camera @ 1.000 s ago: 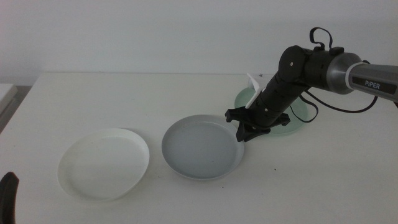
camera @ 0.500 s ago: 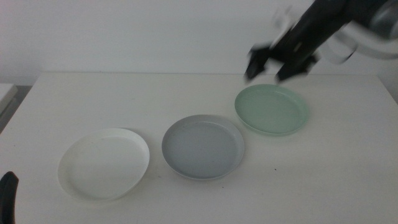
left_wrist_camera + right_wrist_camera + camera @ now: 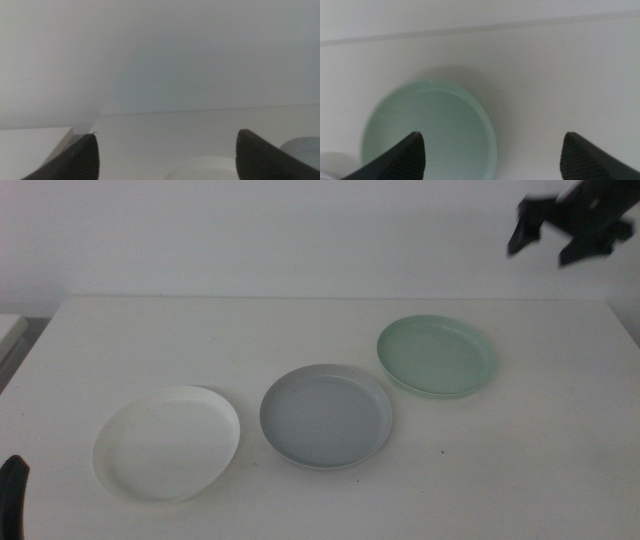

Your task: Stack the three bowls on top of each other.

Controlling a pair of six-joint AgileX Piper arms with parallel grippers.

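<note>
Three bowls lie apart on the white table in the middle view: a white bowl [image 3: 167,443] at the front left, a grey bowl [image 3: 326,415] in the centre, and a mint green bowl [image 3: 437,355] at the back right. My right gripper [image 3: 565,235] hangs open and empty high above the table's back right corner. Its wrist view looks down on the mint green bowl [image 3: 430,132] and a sliver of the grey bowl [image 3: 335,162]. My left gripper [image 3: 167,157] waits open at the front left edge, with the white bowl beyond its empty jaws.
A dark part of the left arm [image 3: 12,495] shows at the bottom left corner of the middle view. The table's back edge meets a pale wall [image 3: 300,240]. A white ledge [image 3: 10,330] sits off the table's left side.
My right gripper has risen from beside the grey and green bowls and swung up to the back right, empty. The bowls now lie uncovered; the left arm has not moved.
</note>
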